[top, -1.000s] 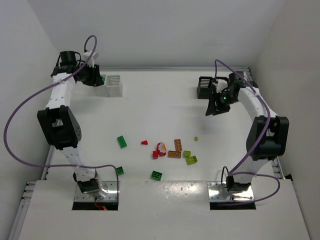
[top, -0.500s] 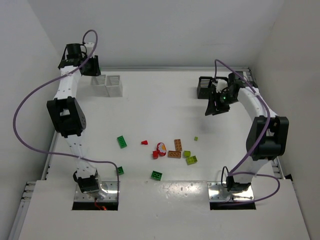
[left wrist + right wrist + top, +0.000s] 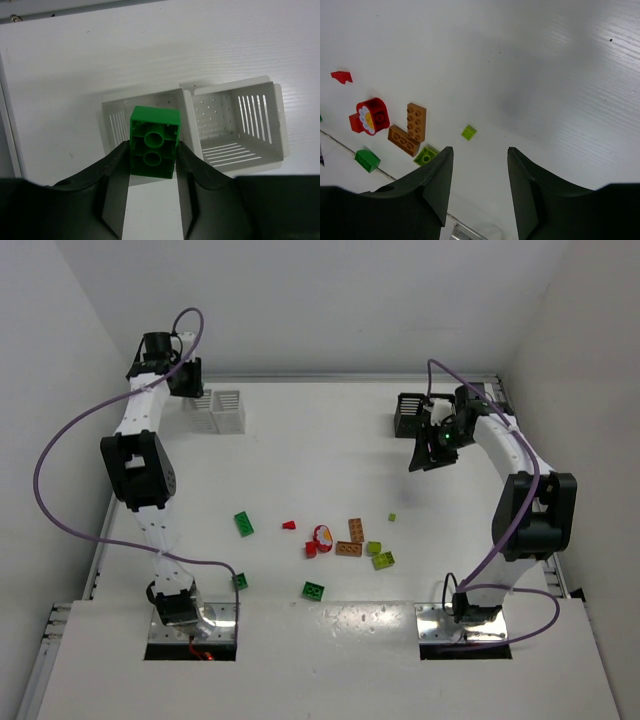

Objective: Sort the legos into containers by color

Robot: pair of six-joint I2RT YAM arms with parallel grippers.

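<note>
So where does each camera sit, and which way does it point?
Top external: fixed above and behind, looking down on the table; left arm and right arm show, bases nearest.
Left wrist: looks down past its jaws, shut on a green lego, at the white containers.
Right wrist: looks down between its open, empty jaws at loose legos.
Shared: top and left wrist both show the white containers.

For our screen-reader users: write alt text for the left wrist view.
The left gripper pinches a green lego brick, underside toward the camera, over one of two joined white slatted bins on a white table. The other bin looks empty.
</note>
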